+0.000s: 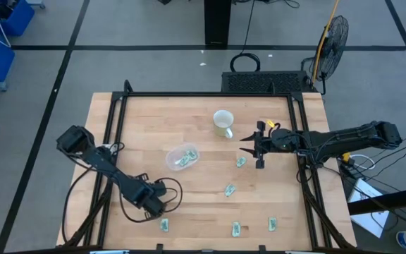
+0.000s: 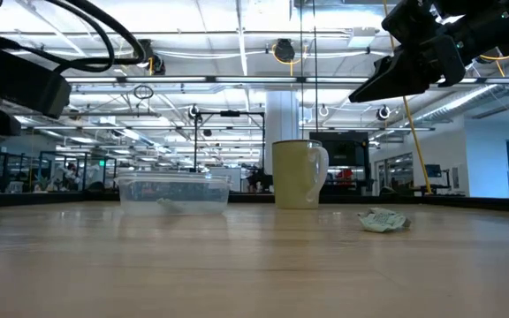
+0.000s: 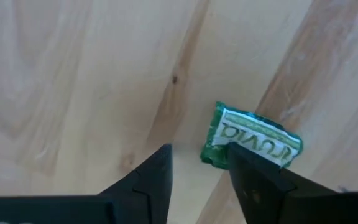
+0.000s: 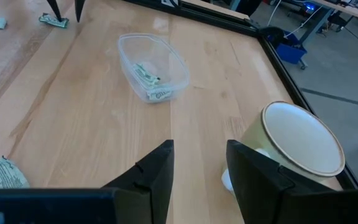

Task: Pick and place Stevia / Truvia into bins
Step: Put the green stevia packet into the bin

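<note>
Green-and-white paper, the packet [image 3: 251, 142] under the left gripper [image 3: 199, 165] looks light, thin and easily crumpled; I judge a pinch across its short width safest, since a flat packet may slide on smooth wood. In the left wrist view it lies right of centre, just beyond the parted fingers [image 3: 151, 180], nearer the right-hand one and partly behind its tip, not yet between them. Overhead, that packet [image 1: 165, 225] sits bottom centre-left, well below the clear bin [image 1: 182, 156]. Right gripper [image 1: 251, 147] hovers with fingers apart beside the mug [image 1: 223, 124].
</note>
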`<state>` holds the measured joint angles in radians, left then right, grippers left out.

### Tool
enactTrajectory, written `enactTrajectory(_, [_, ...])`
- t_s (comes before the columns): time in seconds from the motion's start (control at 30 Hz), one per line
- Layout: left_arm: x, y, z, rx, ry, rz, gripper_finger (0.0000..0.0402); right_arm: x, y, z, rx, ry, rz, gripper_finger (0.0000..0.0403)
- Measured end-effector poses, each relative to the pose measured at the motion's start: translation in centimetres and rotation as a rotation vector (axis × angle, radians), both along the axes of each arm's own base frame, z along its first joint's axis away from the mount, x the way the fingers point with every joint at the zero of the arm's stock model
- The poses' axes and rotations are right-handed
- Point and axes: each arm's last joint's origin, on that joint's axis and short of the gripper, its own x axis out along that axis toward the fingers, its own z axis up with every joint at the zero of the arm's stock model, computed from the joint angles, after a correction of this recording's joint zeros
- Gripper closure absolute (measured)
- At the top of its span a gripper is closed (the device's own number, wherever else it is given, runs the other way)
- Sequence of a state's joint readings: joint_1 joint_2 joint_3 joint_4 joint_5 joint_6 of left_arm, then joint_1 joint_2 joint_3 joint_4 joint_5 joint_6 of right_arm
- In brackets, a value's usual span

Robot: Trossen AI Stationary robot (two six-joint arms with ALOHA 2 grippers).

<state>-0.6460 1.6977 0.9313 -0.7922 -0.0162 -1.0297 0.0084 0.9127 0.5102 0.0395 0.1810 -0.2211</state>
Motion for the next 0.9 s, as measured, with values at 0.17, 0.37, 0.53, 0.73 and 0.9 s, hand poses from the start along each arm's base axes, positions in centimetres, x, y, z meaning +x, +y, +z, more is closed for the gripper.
enactTrajectory(0.17, [0.1, -0.1, -0.3, -0.048, -0.013, -0.013, 0.032, 0.0, 0.0, 0.0, 0.0, 0.0, 0.0, 0.0261])
enactTrajectory(0.37, [1.8, 0.5, 3.0, 0.007, -0.065, -0.011, 0.0383, 0.0, 0.0, 0.0, 0.0, 0.0, 0.0, 0.0261])
enactTrajectory(0.53, [3.9, 2.6, 6.8, 0.148, -0.169, 0.017, 0.0388, 0.0, 0.0, 0.0, 0.0, -0.003, 0.0, 0.0261])
enactTrajectory(0.73, [7.1, 8.4, 9.0, 0.249, -0.234, 0.138, 0.0382, 0.2, 0.0, 0.4, 0.0, -0.044, 0.0, 0.0261])
enactTrajectory(0.9, [7.8, 13.1, 8.1, 0.238, -0.156, 0.196, 0.0385, 0.2, 0.0, 0.5, 0.0, -0.056, 0.0, 0.0261])
